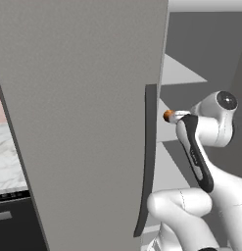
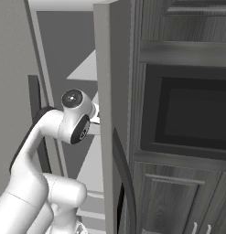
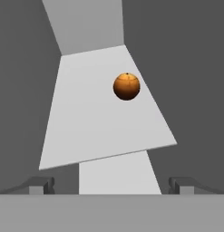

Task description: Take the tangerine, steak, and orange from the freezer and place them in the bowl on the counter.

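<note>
Reaching into the open freezer (image 1: 83,122), the gripper (image 3: 111,186) hangs with its two fingertips spread wide apart and nothing between them. Ahead of it, a round orange-brown fruit (image 3: 126,86) sits alone on a pale shelf (image 3: 95,118), toward that shelf's far right side, well apart from the fingertips. Whether it is the orange or the tangerine I cannot tell. It is probably light and firm, with slightly yielding skin, and being a ball it could roll if nudged. Closing on its widest middle, squarely from both sides, looks safest.
</note>
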Tool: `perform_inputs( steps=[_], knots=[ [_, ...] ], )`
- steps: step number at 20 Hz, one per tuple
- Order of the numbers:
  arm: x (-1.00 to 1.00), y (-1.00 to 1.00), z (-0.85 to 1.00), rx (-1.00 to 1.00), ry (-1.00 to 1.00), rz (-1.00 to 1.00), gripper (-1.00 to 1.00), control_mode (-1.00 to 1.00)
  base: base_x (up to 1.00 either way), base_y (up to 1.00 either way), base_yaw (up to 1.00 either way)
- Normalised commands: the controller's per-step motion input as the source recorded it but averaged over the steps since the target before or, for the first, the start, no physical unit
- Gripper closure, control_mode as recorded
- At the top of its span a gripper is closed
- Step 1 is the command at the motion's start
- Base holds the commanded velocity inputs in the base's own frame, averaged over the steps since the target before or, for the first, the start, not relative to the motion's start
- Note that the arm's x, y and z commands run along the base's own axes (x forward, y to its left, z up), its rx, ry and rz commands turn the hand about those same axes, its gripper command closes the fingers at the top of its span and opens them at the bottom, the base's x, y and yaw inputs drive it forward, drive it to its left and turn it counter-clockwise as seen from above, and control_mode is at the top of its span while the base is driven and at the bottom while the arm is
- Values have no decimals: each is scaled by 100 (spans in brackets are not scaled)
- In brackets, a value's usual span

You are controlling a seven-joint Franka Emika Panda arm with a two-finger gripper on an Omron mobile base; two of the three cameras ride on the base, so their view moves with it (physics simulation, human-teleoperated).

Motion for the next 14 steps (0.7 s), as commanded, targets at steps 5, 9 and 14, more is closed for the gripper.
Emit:
perform_inputs(
  steps=[5, 9, 14],
  knots=[
    [39, -12, 0, 1, 3, -1, -100, -100, 0, 0, 0],
    [44, -2, -8, 0, 0, -1, -100, -100, 0, 0, 0],
    [19, 0, -28, 0, 0, -3, -100, -100, 0, 0, 0]
  ],
)
